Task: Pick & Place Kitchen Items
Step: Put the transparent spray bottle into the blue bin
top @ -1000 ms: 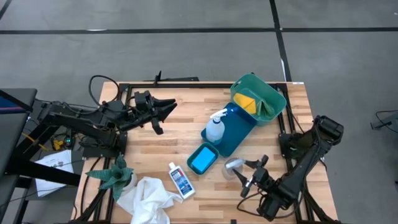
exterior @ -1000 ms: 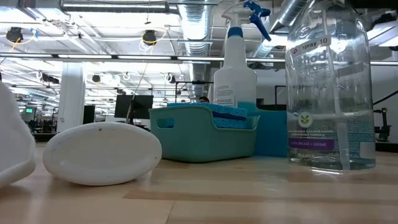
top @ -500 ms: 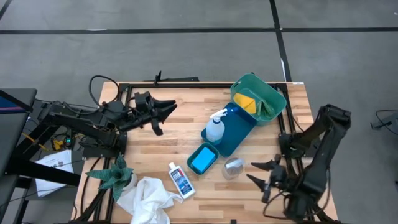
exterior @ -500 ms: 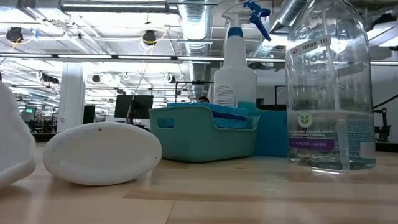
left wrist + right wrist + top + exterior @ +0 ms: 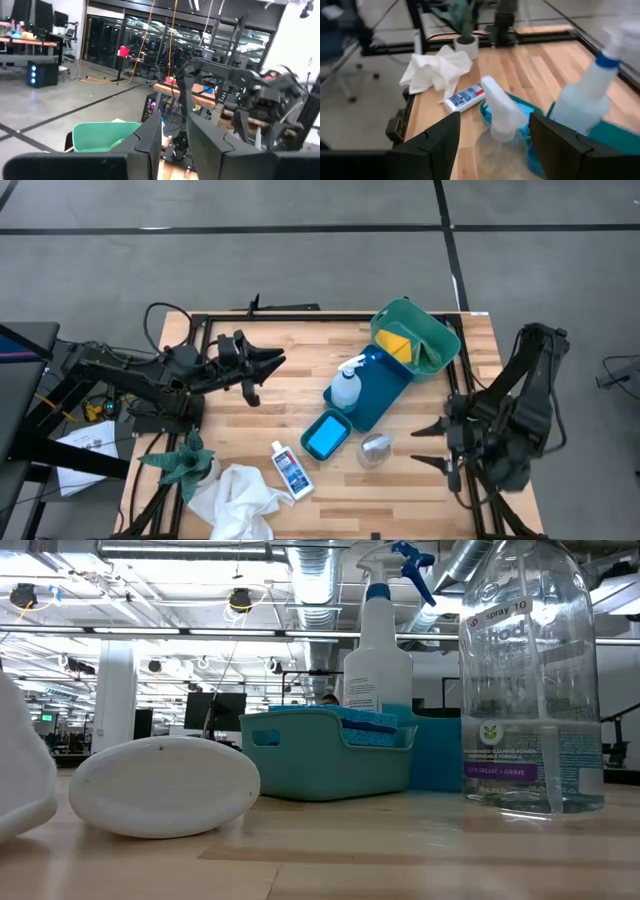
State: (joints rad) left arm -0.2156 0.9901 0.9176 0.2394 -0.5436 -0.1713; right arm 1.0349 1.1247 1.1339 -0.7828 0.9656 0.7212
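Wooden slats of the table (image 5: 300,395) carry everything I'm sorting. Biggest on it is the dark blue tray (image 5: 385,385), with the green bin (image 5: 428,330) tipped at its far end, a yellow oblong pad (image 5: 397,343) inside. My left arm waits over the table's far left, left gripper (image 5: 268,360) with its fingers nearly together and nothing between them. My right gripper (image 5: 428,445) hangs at the right edge, fingers spread wide and empty, just beside the clear plastic bottle (image 5: 374,449), which stands upright on the wood.

A white cloth (image 5: 235,495) lies crumpled at the near left corner beside the green plant (image 5: 185,460). The spray bottle (image 5: 346,385) stands on the tray; the teal tub (image 5: 325,436) holds blue sponges (image 5: 358,718). The small blue-labelled bottle (image 5: 289,469) lies flat near the cloth.

I judge the clear bottle freshly placed, or the next target; I can't tell which. Next I'd pick an item still loose, likely the small bottle or the cloth, and approach from above.
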